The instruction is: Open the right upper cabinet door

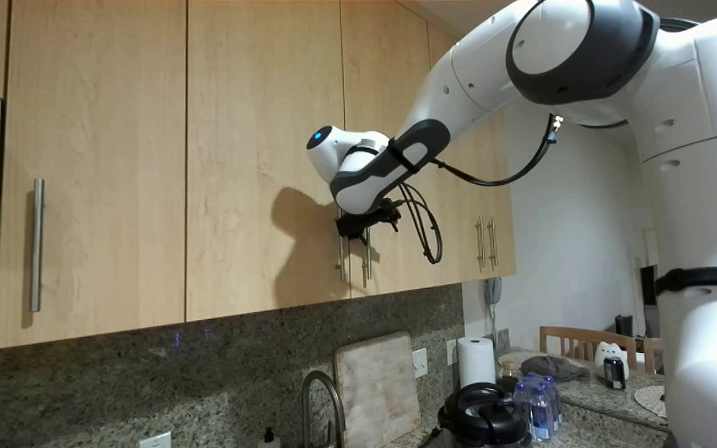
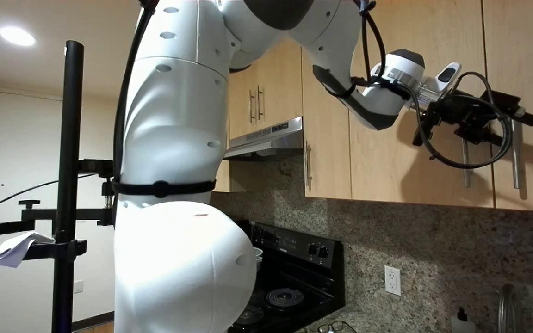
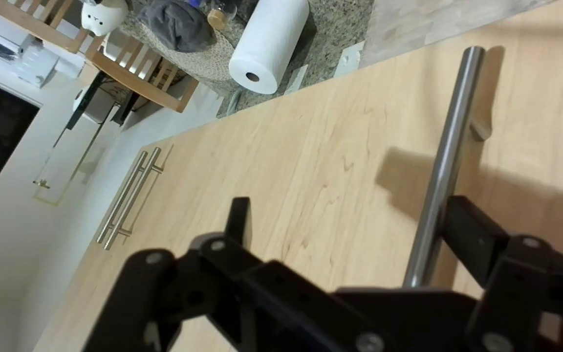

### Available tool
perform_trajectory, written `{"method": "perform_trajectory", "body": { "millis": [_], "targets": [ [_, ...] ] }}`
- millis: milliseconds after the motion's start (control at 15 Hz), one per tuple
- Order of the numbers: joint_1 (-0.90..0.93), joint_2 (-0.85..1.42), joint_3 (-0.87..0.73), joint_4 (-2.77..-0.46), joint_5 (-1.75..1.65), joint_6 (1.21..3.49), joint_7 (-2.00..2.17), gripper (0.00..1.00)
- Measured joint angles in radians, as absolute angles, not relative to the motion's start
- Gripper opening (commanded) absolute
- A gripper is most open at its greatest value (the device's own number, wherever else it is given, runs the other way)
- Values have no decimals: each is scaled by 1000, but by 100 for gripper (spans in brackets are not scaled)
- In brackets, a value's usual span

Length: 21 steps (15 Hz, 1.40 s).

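The right upper cabinet door (image 1: pixel 389 124) is a light wood panel, closed flush with its neighbours. Its slim metal bar handle (image 1: pixel 368 261) sits near the left edge in an exterior view. In the wrist view that bar handle (image 3: pixel 445 161) runs down between the fingers of my gripper (image 3: pixel 350 215), which stands wide open. The right finger (image 3: pixel 474 234) is right up against the bar, though whether they touch I cannot tell. Well away over the panel is the left finger (image 3: pixel 240 220). The gripper body hides the bar's lower end.
Beside the seam, the neighbouring door (image 1: pixel 265 155) has its own bar handle (image 1: pixel 342 261) close to the gripper. Farther along are two more handles (image 3: pixel 130 195). Below stand a cutting board (image 1: pixel 377 386), a faucet (image 1: pixel 321 379), paper towels (image 1: pixel 477 361) and a black cooker (image 1: pixel 486 417).
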<state>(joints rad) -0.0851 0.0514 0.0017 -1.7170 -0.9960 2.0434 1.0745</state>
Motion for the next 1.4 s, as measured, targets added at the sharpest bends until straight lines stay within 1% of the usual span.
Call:
{"method": "perform_trajectory", "body": {
  "millis": [467, 1400],
  "targets": [
    [-70, 55, -15, -1717, -1002, 2045, 1096, 100],
    [-53, 16, -20, -1819, -1128, 2109, 1552, 100]
  ]
}}
